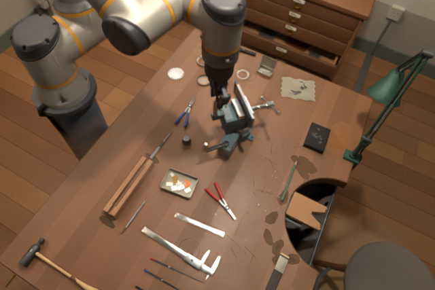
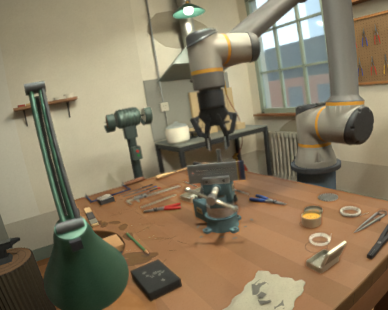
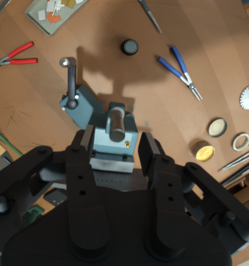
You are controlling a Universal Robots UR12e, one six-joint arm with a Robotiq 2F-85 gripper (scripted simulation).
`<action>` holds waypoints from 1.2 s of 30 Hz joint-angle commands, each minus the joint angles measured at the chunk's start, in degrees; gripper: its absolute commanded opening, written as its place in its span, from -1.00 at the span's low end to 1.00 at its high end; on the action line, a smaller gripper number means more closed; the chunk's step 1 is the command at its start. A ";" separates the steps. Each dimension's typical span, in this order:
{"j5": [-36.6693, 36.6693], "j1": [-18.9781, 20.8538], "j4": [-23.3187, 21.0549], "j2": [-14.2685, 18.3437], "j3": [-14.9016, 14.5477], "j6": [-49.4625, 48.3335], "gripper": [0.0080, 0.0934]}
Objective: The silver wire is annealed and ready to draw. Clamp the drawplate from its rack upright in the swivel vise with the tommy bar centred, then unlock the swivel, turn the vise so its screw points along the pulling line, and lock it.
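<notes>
The grey drawplate stands upright between the jaws of the blue swivel vise at the middle of the bench. The vise's screw ends in a tommy bar on the side toward the drawers. A dark lock lever with a steel knob sticks out of the swivel base toward the bench front. My gripper hangs just above the vise's rear body, open and empty. In the wrist camera my fingers straddle the vise body, and the drawplate is mostly hidden behind them. The empty wooden rack lies at the front left.
A chest of drawers stands behind the bench. Around the vise lie blue pliers, red pliers, a small dark weight, a parts tray and a black block. A green lamp is clamped at the right edge.
</notes>
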 commanded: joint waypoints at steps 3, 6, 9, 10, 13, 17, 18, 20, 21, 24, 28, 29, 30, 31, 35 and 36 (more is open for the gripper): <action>0.00 0.00 1.45 -0.78 -0.85 0.00 -0.06; 0.00 0.00 1.70 -0.86 -0.91 0.00 -0.06; 0.00 0.00 3.04 -1.47 -1.63 0.00 -0.06; 0.00 0.00 4.19 -2.00 -2.30 0.00 -0.06; 0.00 0.00 9.03 -4.03 -5.30 0.00 -0.06; 0.00 0.00 14.48 -5.80 -8.94 0.00 -0.06; 0.00 0.00 15.08 -5.95 -9.33 0.00 -0.06; 0.00 0.00 15.44 -6.00 -9.47 0.00 -0.06; 0.00 0.00 15.44 -5.98 -9.43 0.00 -0.06; 0.00 0.00 15.48 -5.97 -9.43 0.00 -0.06; 0.00 0.00 15.52 -6.00 -9.50 0.00 -0.06; 0.00 0.00 15.53 -6.01 -9.52 0.00 -0.06; 0.00 0.00 15.53 -6.02 -9.53 0.00 -0.06; 0.00 0.00 15.54 -6.02 -9.54 0.00 -0.06; 0.00 0.00 15.56 -6.04 -9.57 0.00 -0.06; 0.00 -0.01 15.56 -6.04 -9.58 -0.01 -0.06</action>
